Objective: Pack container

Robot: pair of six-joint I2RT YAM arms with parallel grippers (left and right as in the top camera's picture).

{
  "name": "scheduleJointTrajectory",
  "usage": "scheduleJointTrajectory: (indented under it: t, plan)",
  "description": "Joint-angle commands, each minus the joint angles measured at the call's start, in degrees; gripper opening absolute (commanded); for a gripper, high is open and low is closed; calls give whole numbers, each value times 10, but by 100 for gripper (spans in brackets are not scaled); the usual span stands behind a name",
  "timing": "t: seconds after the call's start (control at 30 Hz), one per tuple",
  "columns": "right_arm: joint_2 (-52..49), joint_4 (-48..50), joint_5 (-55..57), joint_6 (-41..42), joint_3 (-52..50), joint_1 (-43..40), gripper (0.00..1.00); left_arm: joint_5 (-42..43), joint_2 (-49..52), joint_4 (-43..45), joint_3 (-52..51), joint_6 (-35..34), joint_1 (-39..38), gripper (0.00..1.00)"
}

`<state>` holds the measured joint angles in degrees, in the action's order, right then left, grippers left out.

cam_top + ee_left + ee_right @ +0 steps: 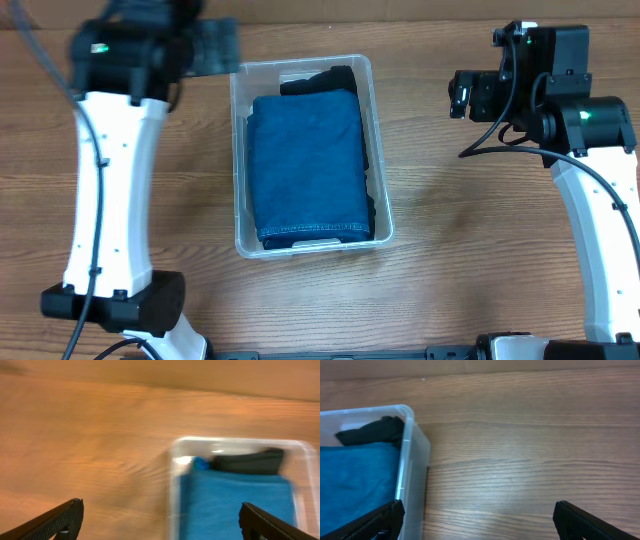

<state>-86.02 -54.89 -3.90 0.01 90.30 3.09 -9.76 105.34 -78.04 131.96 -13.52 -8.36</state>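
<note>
The clear plastic container (240, 150) stands in the middle of the wooden table. A folded blue denim garment (308, 165) fills it, lying on a dark garment (325, 78) that shows at the far end. The container also shows in the left wrist view (175, 480) and the right wrist view (412, 465). My left gripper (160, 522) is open and empty, raised over bare table near the container's far left corner. My right gripper (477, 520) is open and empty over bare table to the right of the container. In the overhead view the left gripper (215, 45) and right gripper (460, 92) are both apart from the container.
The wooden table top (470, 240) surrounds the container. The white arm links (105, 190) stand at the left and right (605, 250) table sides.
</note>
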Motion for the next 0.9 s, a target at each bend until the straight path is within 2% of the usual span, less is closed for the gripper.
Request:
scheduleJointTrajectory:
  t: [0.0,0.13,0.27,0.43,0.47,0.57,0.67,0.8,0.87]
  plan:
    - [3,-19,-31,-4,2,3,100,7,19,-55,-6,-2,52,100]
    - [41,-76,9,31,-8,3,100,19,-28,-66,-14,3,69,100]
    - [179,-38,13,30,-104,3,100,19,-169,-40,-114,12,68,100]
    - [350,-6,13,31,-270,3,100,19,-447,76,-431,12,68,100]
    - [382,-12,13,43,-297,3,100,15,-524,109,-521,11,68,100]
    - [413,-36,12,75,-322,3,100,-16,-672,151,-680,4,68,100]
    - [408,-62,13,75,-322,3,100,-7,-734,144,-755,-9,68,100]
    - [404,-63,13,75,-322,3,100,-7,-733,67,-774,-9,68,100]
    - [403,-63,13,75,-322,3,100,-7,-731,67,-776,-9,68,100]
